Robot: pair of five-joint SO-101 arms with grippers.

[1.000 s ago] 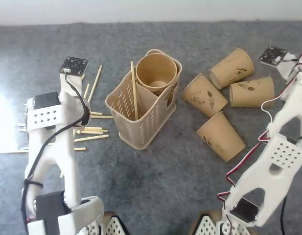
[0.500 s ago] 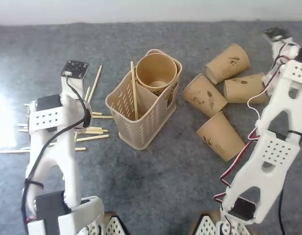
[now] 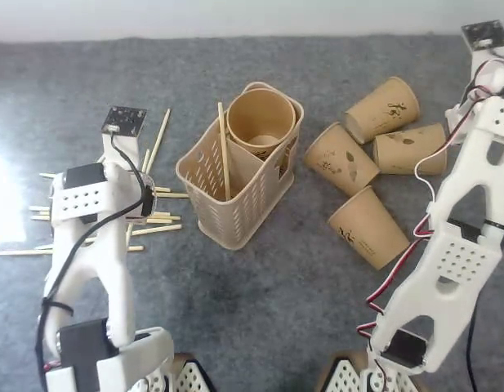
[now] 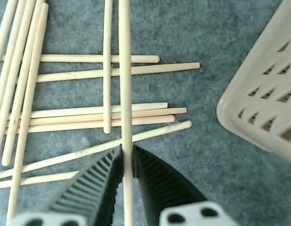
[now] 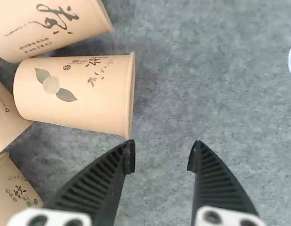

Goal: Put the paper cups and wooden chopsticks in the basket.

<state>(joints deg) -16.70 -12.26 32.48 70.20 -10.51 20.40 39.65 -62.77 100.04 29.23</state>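
— What do we see, biggest first?

— A grey carpet (image 3: 260, 318) lies under everything. Our two arms rise from its near edge: the left arm (image 3: 88, 237) over the pile of chopsticks, the right arm (image 3: 464, 237) stretched out beside the loose cups.

— And the basket?

— The basket (image 3: 235, 214) stands upright between the arms. We see a cup (image 3: 261, 121) upright in its farther compartment and a stick (image 3: 224, 151) leaning in the other one.

— The loose cups?

— Four cups (image 3: 368, 227) lie on their sides on the carpet, right of the basket and close together.

— Our grippers?

— The right gripper (image 5: 162, 157) is spread wide above bare carpet. One jaw tip is just beside the rim of the nearest cup (image 5: 74, 96). The left gripper (image 4: 126, 153) is pinched onto one chopstick (image 4: 125, 70).

— And that chopstick?

— It crosses over the other chopsticks (image 4: 98, 115), which lie scattered on the carpet left of the basket.
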